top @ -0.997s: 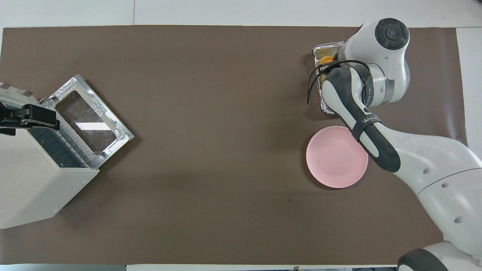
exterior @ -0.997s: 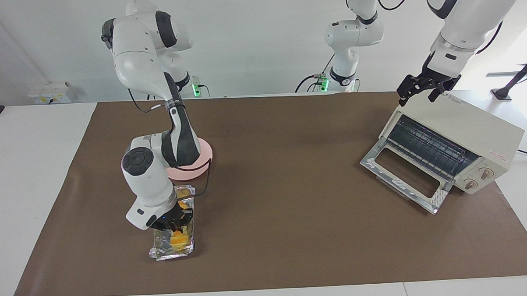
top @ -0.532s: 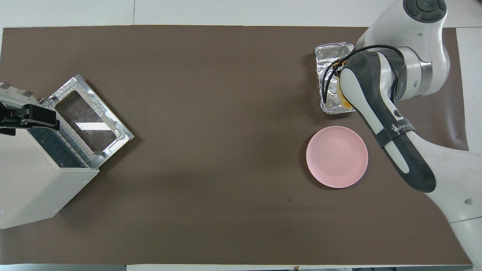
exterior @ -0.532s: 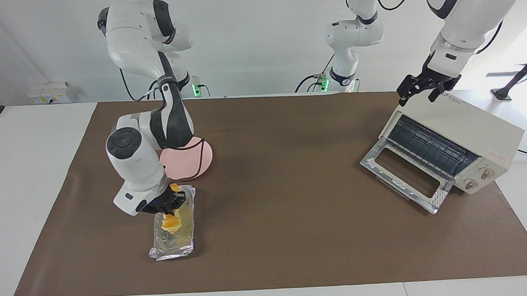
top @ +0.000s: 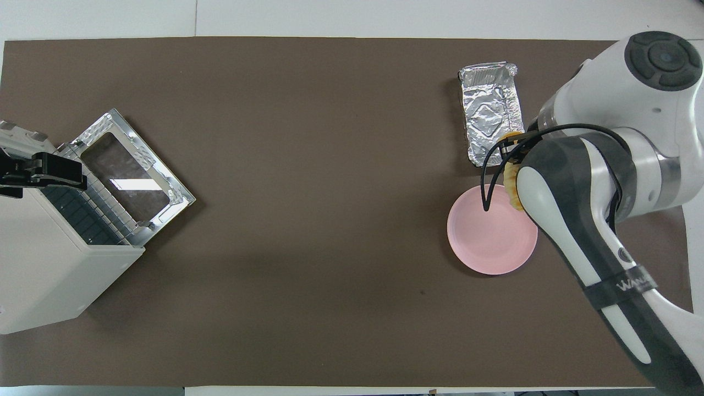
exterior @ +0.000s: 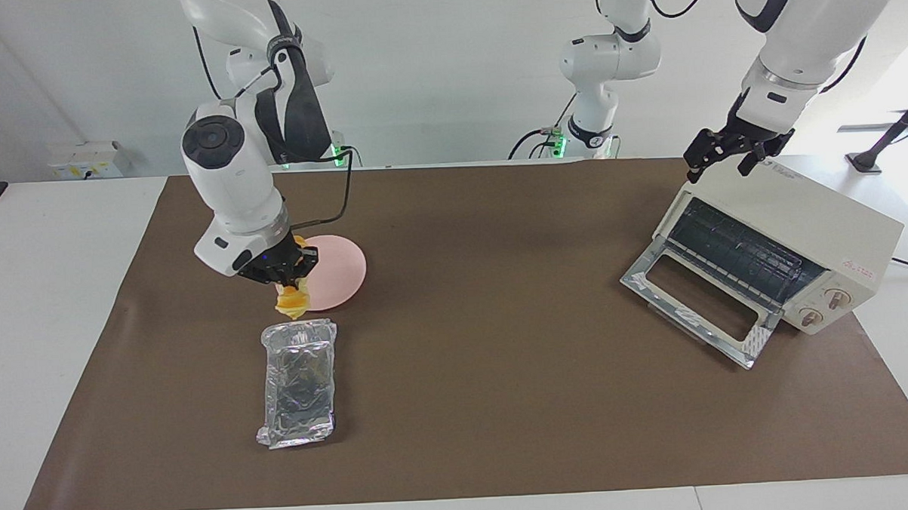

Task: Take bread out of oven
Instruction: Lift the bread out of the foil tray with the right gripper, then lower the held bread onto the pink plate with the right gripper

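The bread (exterior: 292,301), a small golden-orange loaf, hangs level in the air with my right gripper (exterior: 290,285) shut on its top. It is over the rim of the pink plate (exterior: 343,270) on the side toward the foil tray (exterior: 300,381). In the overhead view only a sliver of the bread (top: 512,186) shows beside the right arm. The cream-white oven (exterior: 789,232) stands at the left arm's end of the table, its glass door (exterior: 699,305) dropped open and its wire rack bare. My left gripper (exterior: 717,167) hovers open over the oven's top edge.
The crinkled silver foil tray (top: 491,121) lies empty on the brown mat, farther from the robots than the pink plate (top: 489,239). The open oven door (top: 131,177) juts out over the mat toward the table's middle. A power cord runs from the oven.
My right gripper has lifted the bread out of the foil tray and carried it up and toward the pink plate. The tray now lies empty. The left arm has stayed still.
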You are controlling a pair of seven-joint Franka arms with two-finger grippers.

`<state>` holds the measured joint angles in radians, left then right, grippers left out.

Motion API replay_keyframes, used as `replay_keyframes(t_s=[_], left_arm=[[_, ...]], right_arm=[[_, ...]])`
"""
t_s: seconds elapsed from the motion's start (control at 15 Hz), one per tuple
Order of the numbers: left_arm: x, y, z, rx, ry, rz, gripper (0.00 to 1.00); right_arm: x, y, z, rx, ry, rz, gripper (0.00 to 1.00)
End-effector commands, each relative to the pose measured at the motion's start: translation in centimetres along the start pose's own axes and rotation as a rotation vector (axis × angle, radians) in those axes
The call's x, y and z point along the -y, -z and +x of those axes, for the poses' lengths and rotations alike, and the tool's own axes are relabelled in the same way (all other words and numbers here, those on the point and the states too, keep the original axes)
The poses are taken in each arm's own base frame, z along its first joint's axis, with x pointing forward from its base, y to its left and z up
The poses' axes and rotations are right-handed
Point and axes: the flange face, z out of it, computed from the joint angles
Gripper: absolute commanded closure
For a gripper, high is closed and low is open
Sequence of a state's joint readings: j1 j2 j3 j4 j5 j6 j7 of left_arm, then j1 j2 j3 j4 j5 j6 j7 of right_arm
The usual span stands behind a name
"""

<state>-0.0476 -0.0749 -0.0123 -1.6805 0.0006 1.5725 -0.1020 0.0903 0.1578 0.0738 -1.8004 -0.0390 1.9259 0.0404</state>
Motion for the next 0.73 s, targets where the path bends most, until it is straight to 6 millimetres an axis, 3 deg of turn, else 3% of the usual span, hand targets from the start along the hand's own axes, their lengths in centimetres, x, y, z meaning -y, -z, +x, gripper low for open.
replay_keyframes(t_s=[0.0,0.33,0.66], left_arm=[[0.1,0.4,-0.2,0.012,0.005,-0.017,0.00],[0.2,0.5,-0.2,0.008,0.007,-0.017,0.00],[0.1,0.4,-0.2,0.010,0.005,-0.017,0.00]], right_arm=[[0.8,-2.3,-5.5,-0.045,-0.033,0.012,1.00],[4.4,-7.9,-11.0,-0.148,-0.066,0.023,1.00],[3.7,-11.8,-10.6,-0.184,-0.055,0.032,1.00]])
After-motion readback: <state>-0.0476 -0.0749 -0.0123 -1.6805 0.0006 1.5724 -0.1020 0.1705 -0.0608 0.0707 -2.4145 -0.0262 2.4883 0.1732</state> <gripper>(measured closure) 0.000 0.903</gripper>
